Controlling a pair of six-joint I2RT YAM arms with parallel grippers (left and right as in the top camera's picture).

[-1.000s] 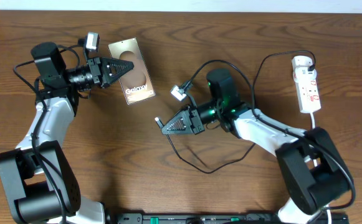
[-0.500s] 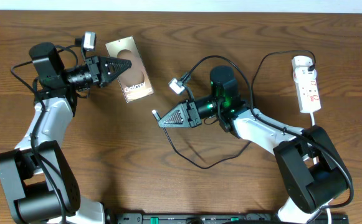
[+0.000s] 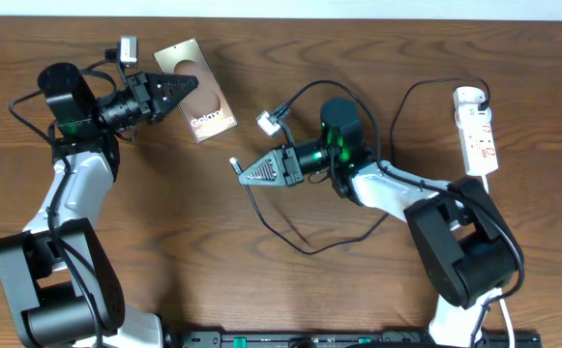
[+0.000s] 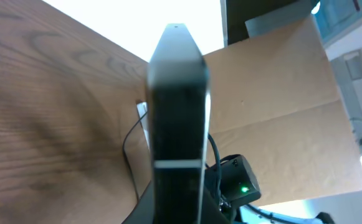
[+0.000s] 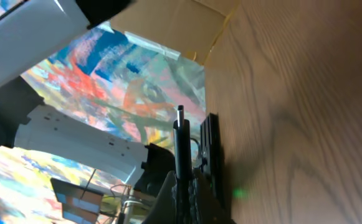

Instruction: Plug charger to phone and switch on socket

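The bronze-brown phone [image 3: 198, 90] is held off the table at the upper left, tilted, with its "Galaxy" lettering up. My left gripper [image 3: 182, 89] is shut on its left edge. In the left wrist view the phone [image 4: 177, 106] stands edge-on between the fingers. My right gripper [image 3: 245, 172] is shut on the charger's connector end, and the small tip [image 3: 235, 162] points left toward the phone. The tip [image 5: 180, 134] shows upright in the right wrist view. The thin black cable [image 3: 305, 246] loops over the table. The white socket strip [image 3: 478, 130] lies at the far right.
The white cord [image 3: 487, 189] of the strip runs down past my right arm's base. A cardboard panel [image 4: 280, 99] stands beyond the table edge in the left wrist view. Bare wood lies between the two grippers.
My left gripper has lifted the phone up and to the left. My right gripper has moved up and to the left with the connector, closer to the phone.
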